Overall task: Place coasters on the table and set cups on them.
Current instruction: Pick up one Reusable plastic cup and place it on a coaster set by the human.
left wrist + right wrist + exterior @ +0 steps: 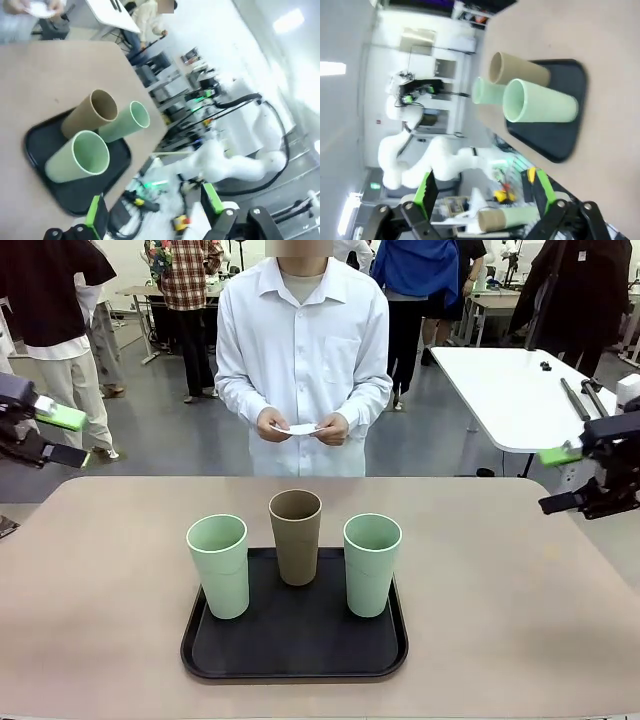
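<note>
- Front view: a black tray (295, 665) sits mid-table (520, 590), towards the robot's side.
- We note three cups upright on the tray. The brown cup (296, 536) is at the far edge. The left green cup (218, 565) and right green cup (372, 563) flank it, slightly nearer. None touch.
- Coasters (298, 429): white, held by the person (303, 340) beyond the far edge, off the table. We cannot count them.
- Left gripper (68, 437): jaws wide, nothing between, raised off the table's left side.
- Right gripper (558, 480): jaws wide, nothing between, raised off the right side.
- Wrist views: we see each gripper's own green-padded fingers spread apart and bare, well away from the tray and cups.
</note>
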Controlling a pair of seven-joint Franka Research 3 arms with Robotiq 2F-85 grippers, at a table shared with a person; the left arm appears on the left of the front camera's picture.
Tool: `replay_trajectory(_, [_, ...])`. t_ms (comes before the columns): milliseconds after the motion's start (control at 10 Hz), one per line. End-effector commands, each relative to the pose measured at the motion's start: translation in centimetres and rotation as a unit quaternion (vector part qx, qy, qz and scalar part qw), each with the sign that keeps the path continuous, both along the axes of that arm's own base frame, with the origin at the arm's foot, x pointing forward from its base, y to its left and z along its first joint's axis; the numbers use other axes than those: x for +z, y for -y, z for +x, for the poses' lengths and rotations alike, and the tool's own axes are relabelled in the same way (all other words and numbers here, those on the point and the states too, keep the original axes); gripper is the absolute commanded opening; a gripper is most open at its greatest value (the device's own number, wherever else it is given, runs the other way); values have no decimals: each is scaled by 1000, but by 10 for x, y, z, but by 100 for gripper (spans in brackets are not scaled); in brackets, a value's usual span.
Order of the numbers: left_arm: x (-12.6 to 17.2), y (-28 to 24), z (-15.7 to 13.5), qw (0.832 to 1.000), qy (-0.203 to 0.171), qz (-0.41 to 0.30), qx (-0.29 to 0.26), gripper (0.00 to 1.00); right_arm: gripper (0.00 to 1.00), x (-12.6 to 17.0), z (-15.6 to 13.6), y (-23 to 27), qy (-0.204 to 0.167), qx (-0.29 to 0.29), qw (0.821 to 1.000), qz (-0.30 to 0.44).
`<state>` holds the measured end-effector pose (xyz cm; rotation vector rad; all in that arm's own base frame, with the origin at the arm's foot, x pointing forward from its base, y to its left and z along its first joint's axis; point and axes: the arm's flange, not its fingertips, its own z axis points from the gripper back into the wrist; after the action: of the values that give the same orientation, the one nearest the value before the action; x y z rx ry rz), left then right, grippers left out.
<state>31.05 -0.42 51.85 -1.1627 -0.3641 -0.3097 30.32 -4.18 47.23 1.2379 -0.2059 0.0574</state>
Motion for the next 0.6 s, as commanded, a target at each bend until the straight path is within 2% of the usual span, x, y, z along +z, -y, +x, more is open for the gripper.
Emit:
replay_trajectory(0, [-77, -26, -23, 995, -99, 0, 27, 100, 100, -69, -57, -12, -33, -15, 999, 17])
replay_trajectory(200, [-108, -64, -23, 987, -151, -5, 60, 100, 100, -88, -66, 2, -52, -6, 999, -4])
replay_trajectory(500, [-125, -100, -38, 982, -160, -34, 91, 100, 100, -102, -87, 33, -57, -17, 998, 0])
